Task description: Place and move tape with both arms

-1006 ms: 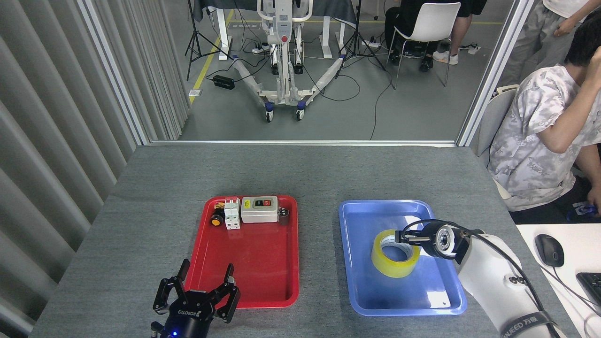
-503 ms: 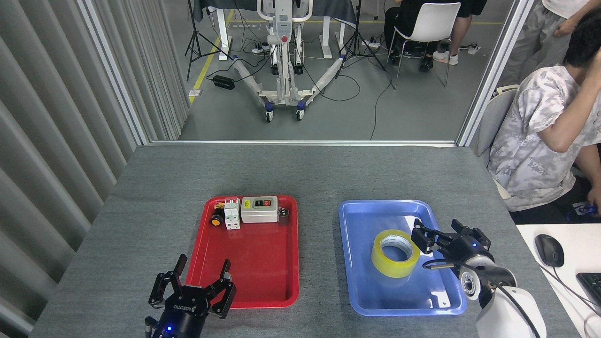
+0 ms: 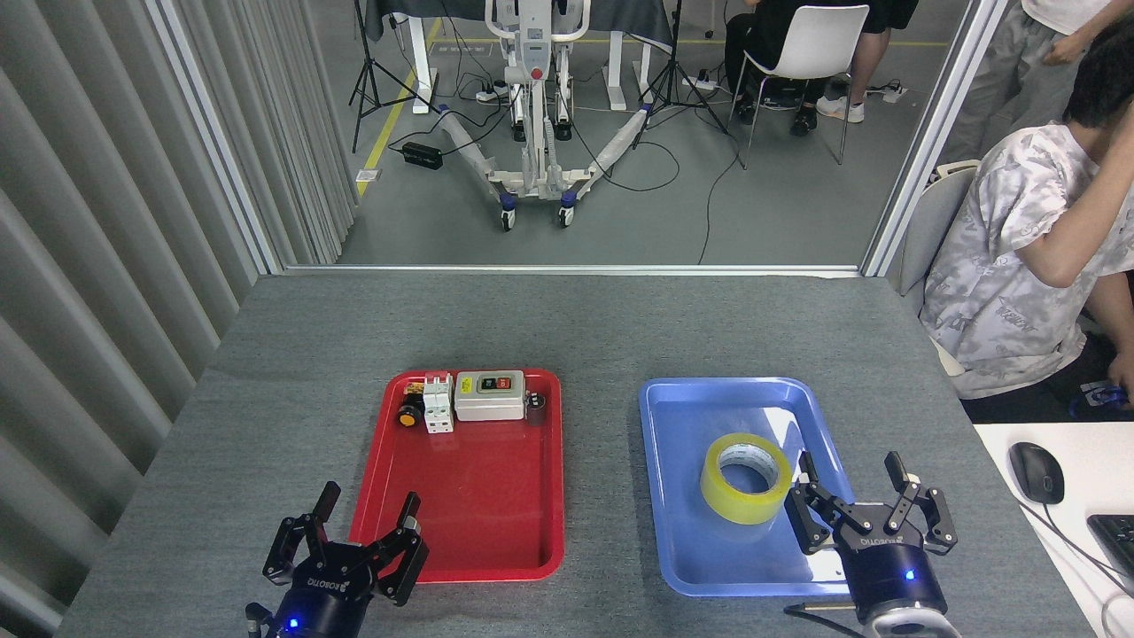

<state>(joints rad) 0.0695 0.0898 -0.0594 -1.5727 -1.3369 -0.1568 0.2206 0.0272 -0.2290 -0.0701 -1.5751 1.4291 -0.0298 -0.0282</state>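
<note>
The tape (image 3: pixel 746 477), a yellow roll with a white core, lies flat in the blue tray (image 3: pixel 682 416). My right gripper (image 3: pixel 864 496) stands open just right of and slightly nearer than the roll, over the tray's near right rim, holding nothing. My left gripper (image 3: pixel 345 527) is open too, at the near left corner of the red tray (image 3: pixel 478 514), empty.
A grey switch box (image 3: pixel 489 394), a white breaker (image 3: pixel 438 404) and small parts sit at the red tray's far end. A seated person (image 3: pixel 1028 266) is at the table's right edge. A mouse (image 3: pixel 1035 471) and a keyboard (image 3: pixel 1118 535) lie on a white desk to the right.
My right gripper has let go of the tape, drawn back toward me and turned level, open. The left gripper has slid slightly nearer and to the left. The tape stays in the blue tray.
</note>
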